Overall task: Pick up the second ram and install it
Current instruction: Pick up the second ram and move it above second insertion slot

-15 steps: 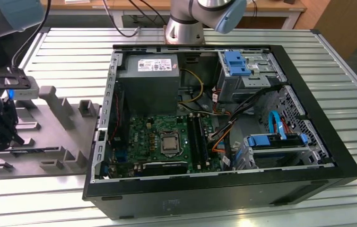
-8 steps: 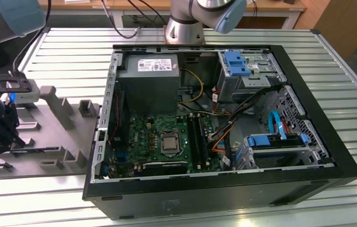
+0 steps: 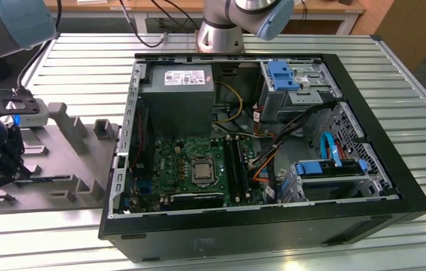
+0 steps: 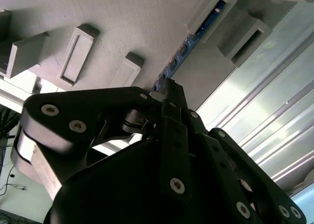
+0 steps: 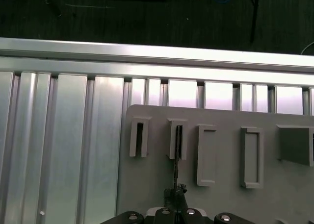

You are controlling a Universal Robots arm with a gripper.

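Note:
The second ram (image 4: 189,47) is a thin dark blue stick standing on edge in the slots of the grey moulded fixture (image 4: 122,23). In the first wrist view the ram (image 5: 175,158) shows edge-on as a dark line running into a slot. In the exterior view the ram (image 3: 45,179) lies low in the fixture (image 3: 62,164) at that view's left. My gripper (image 4: 168,87) has its black fingers pinched together on the stick's near end. The gripper (image 3: 3,176) hangs over the fixture's outer side, and its tip (image 5: 175,190) meets the stick.
An open black computer case (image 3: 363,101) lies at the exterior view's right of the fixture. It holds a green motherboard (image 3: 175,164), a grey power supply (image 3: 176,96) and blue drive bays (image 3: 284,76). Everything rests on a ribbed metal table (image 3: 84,68). The arm's base (image 3: 220,28) stands behind the case.

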